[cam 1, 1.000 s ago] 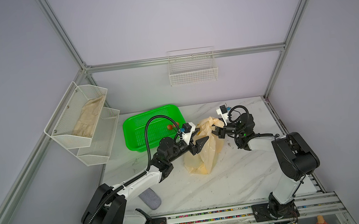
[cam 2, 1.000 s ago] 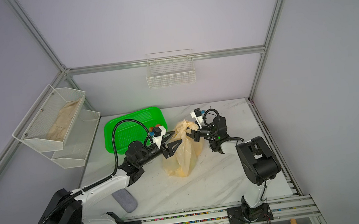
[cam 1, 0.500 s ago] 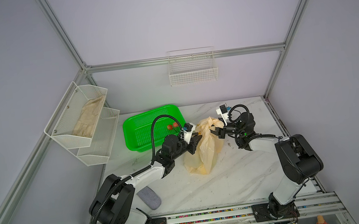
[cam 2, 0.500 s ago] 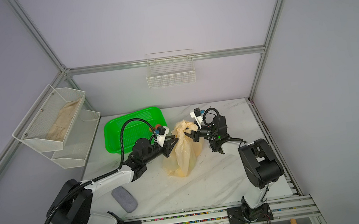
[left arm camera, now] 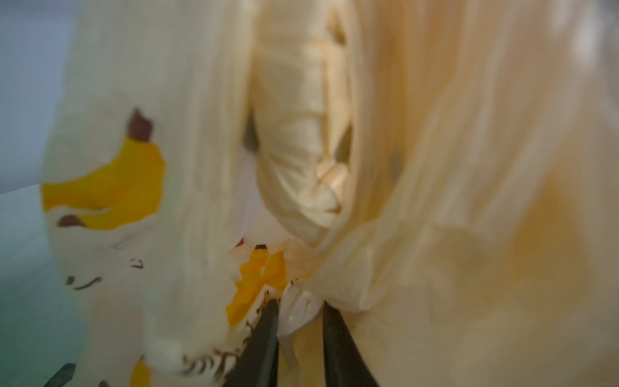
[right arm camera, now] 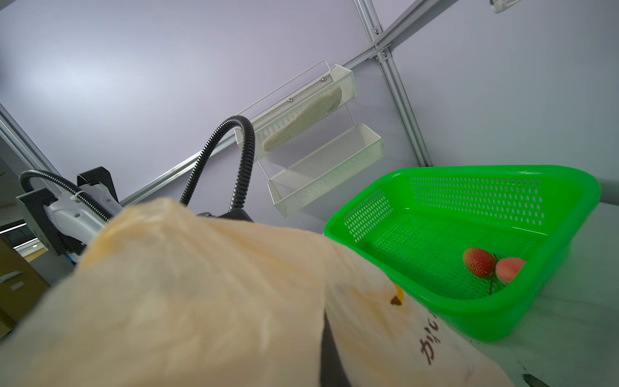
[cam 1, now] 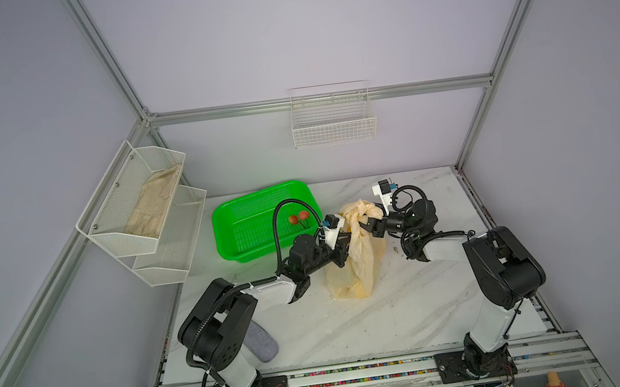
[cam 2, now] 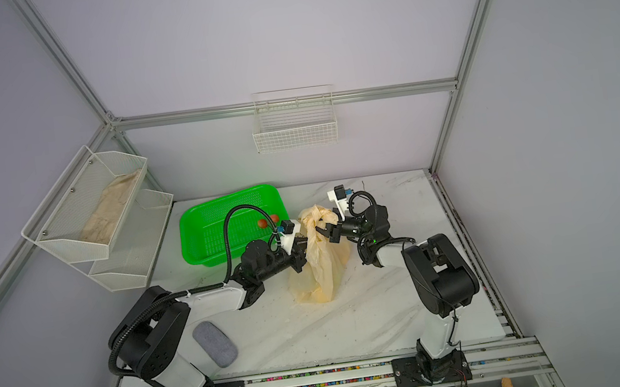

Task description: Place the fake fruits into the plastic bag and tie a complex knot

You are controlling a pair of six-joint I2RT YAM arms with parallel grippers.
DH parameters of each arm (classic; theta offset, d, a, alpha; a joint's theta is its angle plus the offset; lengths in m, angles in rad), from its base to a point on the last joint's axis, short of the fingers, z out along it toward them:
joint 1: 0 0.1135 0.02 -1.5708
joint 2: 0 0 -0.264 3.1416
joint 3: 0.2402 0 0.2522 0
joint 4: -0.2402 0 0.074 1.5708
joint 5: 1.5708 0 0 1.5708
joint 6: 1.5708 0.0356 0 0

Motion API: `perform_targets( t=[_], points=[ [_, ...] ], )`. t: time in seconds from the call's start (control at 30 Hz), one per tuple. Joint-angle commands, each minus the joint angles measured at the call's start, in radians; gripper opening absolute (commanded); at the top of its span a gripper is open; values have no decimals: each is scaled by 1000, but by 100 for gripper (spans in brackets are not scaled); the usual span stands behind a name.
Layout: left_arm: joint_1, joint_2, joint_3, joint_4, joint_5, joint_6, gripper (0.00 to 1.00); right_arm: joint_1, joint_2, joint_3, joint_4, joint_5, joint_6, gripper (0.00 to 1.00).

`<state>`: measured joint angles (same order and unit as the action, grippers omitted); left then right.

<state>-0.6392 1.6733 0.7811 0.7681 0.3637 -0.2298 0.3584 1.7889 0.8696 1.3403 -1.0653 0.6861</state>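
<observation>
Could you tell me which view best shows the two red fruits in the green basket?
The right wrist view: the two red fruits appear large and sharp in the green basket. Both top views show them as tiny dots; the left wrist view, filled by the plastic bag, shows none.

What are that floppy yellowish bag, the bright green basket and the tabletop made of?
The plastic bag: likely thin plastic film; translucent, finely crinkled, faintly glossy. The green basket: rigid moulded plastic; smooth, shiny, rows of slots. The tabletop: white with grey veins like marble, possibly only a printed surface.
</observation>
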Motion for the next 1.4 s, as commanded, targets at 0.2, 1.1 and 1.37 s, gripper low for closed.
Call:
perform_targets(
  t=[0.2,1.1,1.37],
  points=[
    [-14,10,44,142,-43,-44,31,18,18,20,41,11,-48,0],
    [122,-331,-55,-128,60,143,54,8,-83,60,-361,-109,-413,0],
    [136,-303,29,-213,111,151,29,10,-83,64,-366,-108,-415,0]
  ],
)
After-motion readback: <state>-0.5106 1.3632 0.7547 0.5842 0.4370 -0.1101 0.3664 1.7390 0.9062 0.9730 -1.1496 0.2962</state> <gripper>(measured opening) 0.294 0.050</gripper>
